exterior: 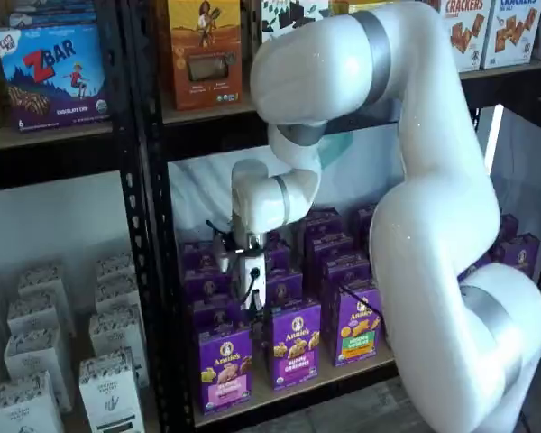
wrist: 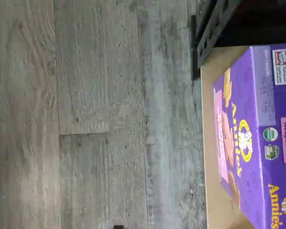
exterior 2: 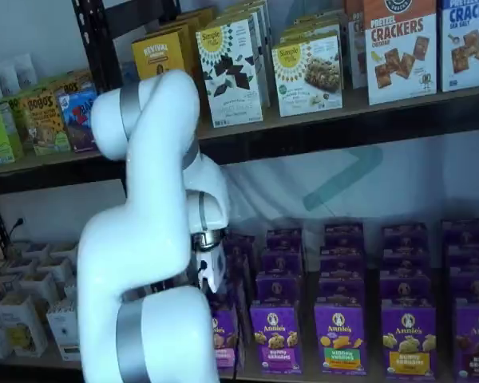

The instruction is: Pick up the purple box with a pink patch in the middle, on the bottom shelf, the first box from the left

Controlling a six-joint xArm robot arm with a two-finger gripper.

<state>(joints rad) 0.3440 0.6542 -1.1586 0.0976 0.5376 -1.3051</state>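
White arm [exterior: 433,225] fills the foreground of both shelf views, its elbow and forearm standing between me and the rack, and it bends down toward the left end of the bottom shelf [exterior: 343,372]. On that light wooden board stand rows of purple cartons, and the purple box [exterior: 224,368] I want is the front one at the left end, upright, with its pink patch low on the face; a Bunny Grahams carton [exterior: 296,342] stands just right of it. From the wrist view I see the same purple box [wrist: 257,138] sitting at the shelf's edge, with grey plank floor [wrist: 95,114] beyond it. My gripper [exterior: 252,290] hangs above and slightly behind the purple box, apart from it. I cannot make out a gap between the black fingers in the pictures, but I judge the jaws spread to their widest, and they hold nothing. So I judge the approach is mostly done: lowering onto the carton, closing and lifting out are all left.
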